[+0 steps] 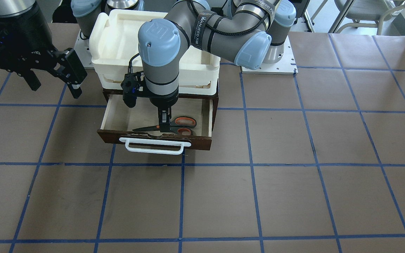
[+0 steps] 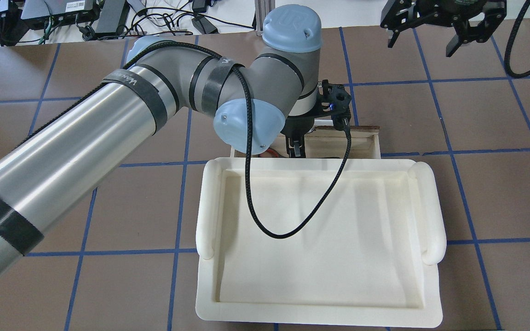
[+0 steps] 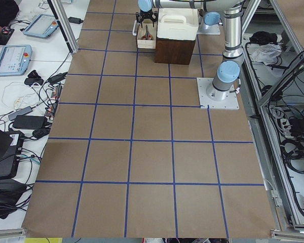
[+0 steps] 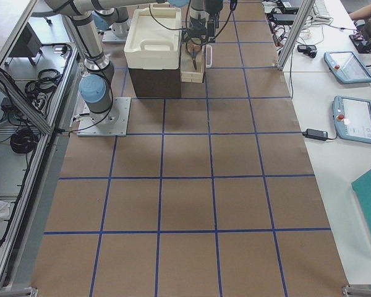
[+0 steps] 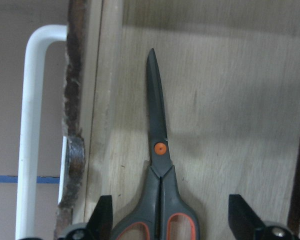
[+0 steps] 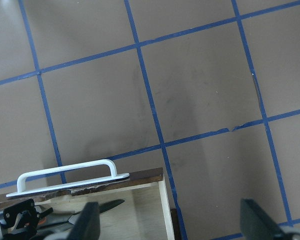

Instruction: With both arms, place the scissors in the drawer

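Left gripper (image 5: 170, 202) is down inside the pulled-out dark brown wooden drawer (image 1: 202, 142). My fingers (image 5: 104, 220) are spread wide, gripping nothing. Between them, flat on the pale plywood floor, lie the small grey-bladed scissors (image 5: 160, 165) with orange-lined handles. Blades shut, lying along the front wall just behind the white bar handle (image 1: 153, 147). A cream-white plastic tray (image 2: 435, 285) sits atop the dark brown cabinet (image 3: 175, 50). Right gripper (image 1: 55, 89) hangs beside the drawer over the brown papered table (image 1: 294, 196), fingers apart, empty.
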You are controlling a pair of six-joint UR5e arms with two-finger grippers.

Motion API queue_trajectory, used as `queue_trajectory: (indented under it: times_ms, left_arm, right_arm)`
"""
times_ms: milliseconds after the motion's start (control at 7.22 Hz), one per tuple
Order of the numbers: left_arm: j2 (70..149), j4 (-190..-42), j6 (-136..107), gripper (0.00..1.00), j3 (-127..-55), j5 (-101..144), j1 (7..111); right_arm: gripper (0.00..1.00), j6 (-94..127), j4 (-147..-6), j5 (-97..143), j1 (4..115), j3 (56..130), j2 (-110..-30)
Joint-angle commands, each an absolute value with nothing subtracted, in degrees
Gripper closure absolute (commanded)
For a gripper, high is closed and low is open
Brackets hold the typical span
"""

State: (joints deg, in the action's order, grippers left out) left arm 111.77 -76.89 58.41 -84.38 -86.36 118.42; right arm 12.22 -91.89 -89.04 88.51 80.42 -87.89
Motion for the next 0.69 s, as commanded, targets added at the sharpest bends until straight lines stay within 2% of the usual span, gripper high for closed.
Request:
queue_trajectory:
  times_ms: [0, 554]
  left_arm:
    - [110.6, -78.0, 57.7, 0.15, -83.9, -86.4, 118.5]
    - [103.1, -92.0, 57.1, 0.15, -77.8, -86.4, 115.5]
  right_arm:
    - [0.00, 12.2, -91.8, -89.0, 88.5, 80.4, -87.9]
    - [0.00, 12.2, -91.9, -89.0, 88.5, 80.4, -87.9]
